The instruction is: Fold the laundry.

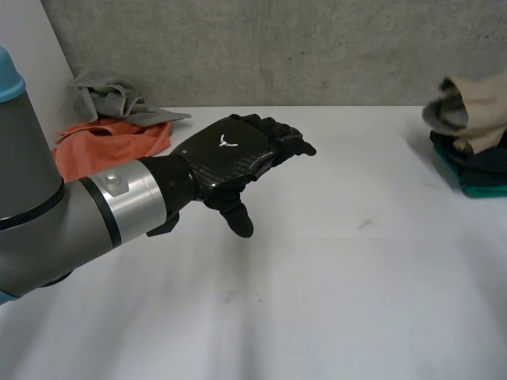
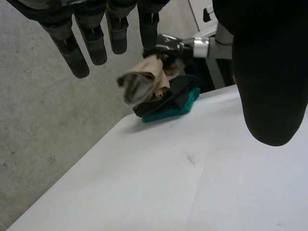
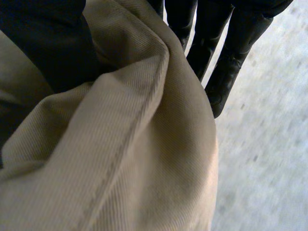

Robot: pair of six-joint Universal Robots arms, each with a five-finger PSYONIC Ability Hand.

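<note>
- The black right hand (image 3: 226, 53) pinches a beige ribbed cloth (image 3: 134, 144) between thumb and straight fingers, holding it above its pile at the far right edge of the white counter (image 1: 333, 277).
- The black left hand (image 1: 238, 154) hovers over the counter's middle, fingers relaxed and apart, holding nothing.
- To do this step well, I judge the beige cloth should go clear of the pile onto bare counter and be spread flat (the free hand could catch an opposite edge).
- Counted: two hands; two piles; one grey cloth (image 1: 107, 99) and one orange cloth (image 1: 103, 146) far left; one beige, one dark cloth (image 1: 475, 158) and one teal cloth (image 1: 479, 188) right.
</note>
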